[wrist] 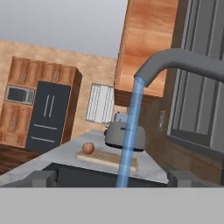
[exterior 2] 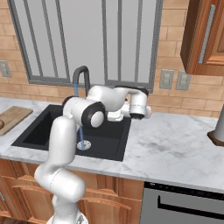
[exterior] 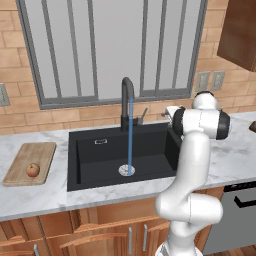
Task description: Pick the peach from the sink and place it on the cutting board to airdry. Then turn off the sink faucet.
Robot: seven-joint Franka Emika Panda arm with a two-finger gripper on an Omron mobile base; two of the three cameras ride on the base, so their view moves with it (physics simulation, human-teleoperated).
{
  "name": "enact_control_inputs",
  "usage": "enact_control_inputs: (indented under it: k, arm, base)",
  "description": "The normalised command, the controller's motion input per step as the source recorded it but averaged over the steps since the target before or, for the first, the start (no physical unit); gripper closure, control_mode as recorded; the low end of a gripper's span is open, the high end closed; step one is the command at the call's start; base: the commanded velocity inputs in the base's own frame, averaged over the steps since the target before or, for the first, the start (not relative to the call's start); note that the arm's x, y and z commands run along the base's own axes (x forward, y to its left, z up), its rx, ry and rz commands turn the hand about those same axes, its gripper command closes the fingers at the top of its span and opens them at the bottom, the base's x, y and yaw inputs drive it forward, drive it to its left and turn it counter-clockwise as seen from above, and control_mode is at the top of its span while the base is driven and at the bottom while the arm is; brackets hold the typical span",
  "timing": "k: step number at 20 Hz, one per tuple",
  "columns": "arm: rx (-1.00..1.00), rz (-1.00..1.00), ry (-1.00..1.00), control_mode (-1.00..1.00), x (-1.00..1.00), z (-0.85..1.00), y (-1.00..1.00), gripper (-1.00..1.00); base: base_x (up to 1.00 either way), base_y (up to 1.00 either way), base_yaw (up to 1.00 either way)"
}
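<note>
The peach lies on the wooden cutting board on the counter left of the sink. In the hand view the peach sits on the board beyond the water stream. The sink faucet is running, and a blue stream falls onto the drain. Its slim lever sticks out to the right of the base. My gripper hovers over the sink's right side, close to that lever, pointing left. In the hand view, the gripper is open and holds nothing, with the spout arching overhead.
A window runs along the brick wall behind the faucet. Wall outlets are to the right, with a wooden cabinet above. A toaster stands past the board. A dishwasher sits under the right counter, and a dark object stands on it.
</note>
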Motion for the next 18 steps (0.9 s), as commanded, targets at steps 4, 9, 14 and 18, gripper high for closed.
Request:
enact_control_inputs:
  k: [4,9,14,18]
  arm:
    - [0.0,-0.18,0.0,-1.0,0.04,0.0,0.08,-1.0]
    - [0.0,-0.1,0.0,-1.0,0.26,0.0,0.2,-1.0]
    - [0.0,-0.04,0.01,-1.0,0.48,0.0,0.09,-1.0]
    - [0.0,-0.01,0.03,-1.0,0.42,-0.02,0.0,-1.0]
  base:
    - [0.0,0.0,0.0]
    - [0.0,0.0,0.0]
    - [0.0,0.0,0.0]
    - [0.0,0.0,0.0]
